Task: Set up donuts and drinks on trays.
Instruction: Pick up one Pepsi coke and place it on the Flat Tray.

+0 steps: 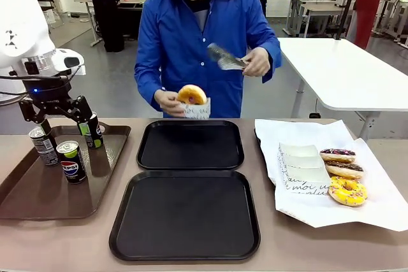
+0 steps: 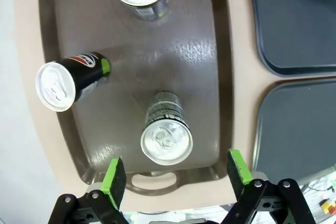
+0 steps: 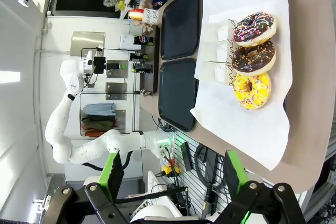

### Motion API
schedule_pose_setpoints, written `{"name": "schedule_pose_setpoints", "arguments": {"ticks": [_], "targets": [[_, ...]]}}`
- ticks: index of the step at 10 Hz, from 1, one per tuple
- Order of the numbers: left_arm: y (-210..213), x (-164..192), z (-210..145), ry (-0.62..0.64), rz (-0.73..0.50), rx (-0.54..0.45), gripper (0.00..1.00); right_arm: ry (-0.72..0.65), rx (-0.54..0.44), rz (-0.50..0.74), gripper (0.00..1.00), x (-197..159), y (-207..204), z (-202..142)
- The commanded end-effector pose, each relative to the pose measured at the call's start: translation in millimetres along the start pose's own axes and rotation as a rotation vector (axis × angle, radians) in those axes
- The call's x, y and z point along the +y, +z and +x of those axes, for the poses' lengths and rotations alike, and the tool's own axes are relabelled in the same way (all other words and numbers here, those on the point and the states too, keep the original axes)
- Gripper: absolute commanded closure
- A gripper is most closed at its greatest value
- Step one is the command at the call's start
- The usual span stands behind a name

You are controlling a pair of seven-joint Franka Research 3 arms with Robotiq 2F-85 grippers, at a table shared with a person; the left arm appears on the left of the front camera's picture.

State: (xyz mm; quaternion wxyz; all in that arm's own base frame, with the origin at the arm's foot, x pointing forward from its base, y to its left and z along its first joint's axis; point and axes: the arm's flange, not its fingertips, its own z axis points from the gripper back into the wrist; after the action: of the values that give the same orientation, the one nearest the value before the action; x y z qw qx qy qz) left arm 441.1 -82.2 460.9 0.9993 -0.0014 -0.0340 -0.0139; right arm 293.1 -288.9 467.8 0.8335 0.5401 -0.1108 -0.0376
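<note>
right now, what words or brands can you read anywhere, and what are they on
"PEPSI": front soda can on the brown tray.
"moi": start of script print on the white paper sleeves; the rest is unclear.
Print on the other cans: too blurred to read.
Print on the sleeve in the person's hand: too small to read.

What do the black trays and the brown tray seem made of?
The far black tray and near black tray: likely matte plastic, with dull even surfaces and moulded raised rims. The brown tray: probably textured plastic, pebbled with a soft sheen.
</note>
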Motion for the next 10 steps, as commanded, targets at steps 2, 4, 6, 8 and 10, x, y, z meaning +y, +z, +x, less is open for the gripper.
{"name": "schedule_pose_setpoints", "arguments": {"ticks": [2, 4, 6, 8, 10], "targets": [[-31.2, -3.4, -8.4, 0.047, 0.085, -0.055, 0.00, 0.002, -0.004, 0.002, 0.00, -0.8, -0.3, 0.7], [-34.2, 0.4, 0.4, 0.045, 0.067, -0.027, 0.00, 0.002, -0.004, 0.002, 0.00, -0.8, -0.3, 0.7], [-40.8, 2.2, 1.3, 0.052, 0.055, -0.033, 0.00, 0.002, -0.004, 0.002, 0.00, -0.8, -0.3, 0.7], [-51.9, 2.8, 6.6, 0.062, 0.055, -0.010, 0.00, 0.002, -0.004, 0.002, 0.00, -0.8, -0.3, 0.7], [-59.5, 3.1, 11.6, 0.054, 0.065, 0.028, 0.00, 0.002, -0.004, 0.002, 0.00, -0.8, -0.3, 0.7]]}}
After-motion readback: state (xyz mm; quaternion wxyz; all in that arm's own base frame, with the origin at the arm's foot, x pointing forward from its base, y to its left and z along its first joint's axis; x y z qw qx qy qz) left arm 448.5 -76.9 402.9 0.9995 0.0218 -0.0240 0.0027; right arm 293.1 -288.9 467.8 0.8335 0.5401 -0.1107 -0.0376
